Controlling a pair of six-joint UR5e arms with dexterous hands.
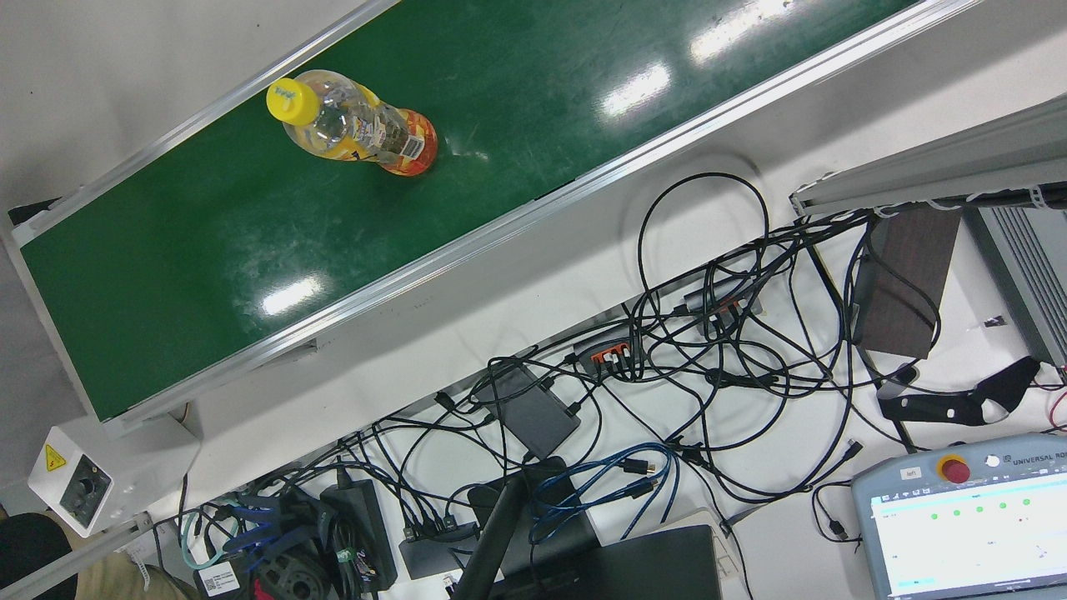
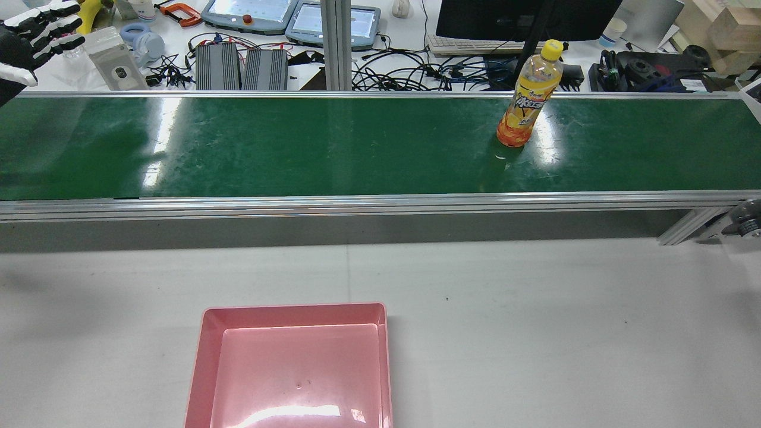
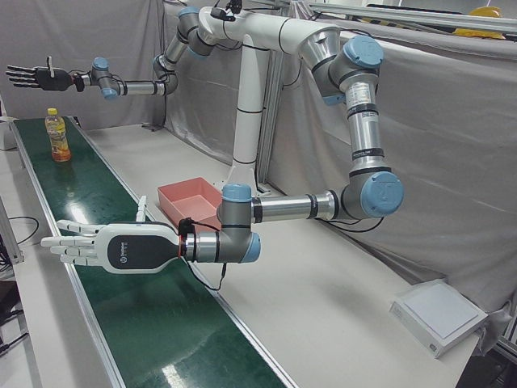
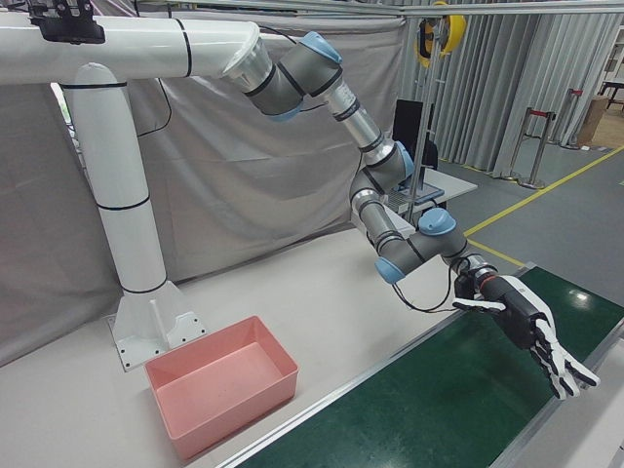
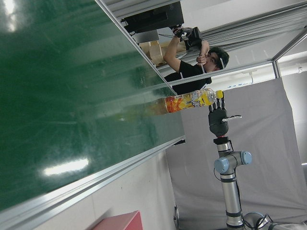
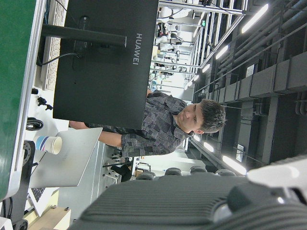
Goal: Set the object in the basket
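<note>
Green belt (image 2: 357, 142) carries bottle (image 2: 529, 95); rear view adds basket (image 2: 208, 356).

Pink basket (image 2: 291, 362) cut off by the rear view's bottom edge; bottle (image 3: 56, 136) label too small.

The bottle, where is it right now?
In the rear view the bottle stands upright on the green conveyor belt, right of centre near its far rail.

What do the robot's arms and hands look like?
The arms are silvery grey tubes with light blue joint caps, hung from a white post. The left hand has a white shell with a small mark. A thin black cable loops behind it. The right hand looks black.
</note>
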